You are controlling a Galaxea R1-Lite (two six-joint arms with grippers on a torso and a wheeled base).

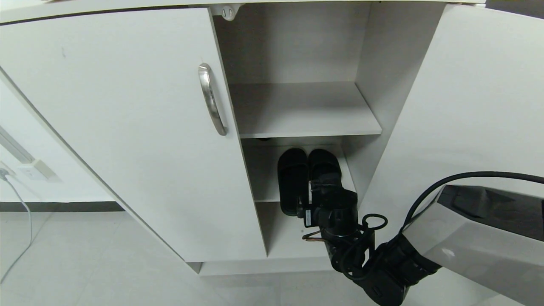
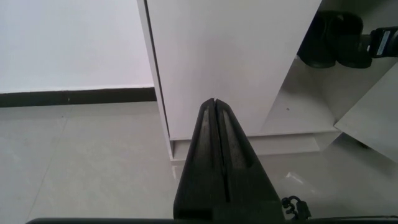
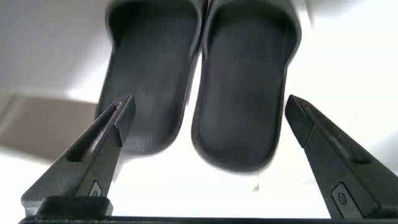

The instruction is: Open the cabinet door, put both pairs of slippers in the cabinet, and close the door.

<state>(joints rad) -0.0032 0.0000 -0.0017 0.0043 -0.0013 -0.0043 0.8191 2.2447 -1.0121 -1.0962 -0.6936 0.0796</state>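
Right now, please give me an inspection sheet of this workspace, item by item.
Surface: white lower shelf inside the cabinet.
Job's things: one pair of black slippers side by side on it; right door open, left door appears shut.
Clutter: nothing seen.
End effectors: right end effector open, at the slippers' heels; left end effector shut, low above the floor.
Cables: black cable along the right arm; white cord by the wall.
Surroundings: tiled floor, wall socket.

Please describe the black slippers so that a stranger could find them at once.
Look at the white flat-panel cabinet whose right door stands open. Under its middle shelf lies a pair of black ribbed slippers, side by side, dark against the white.
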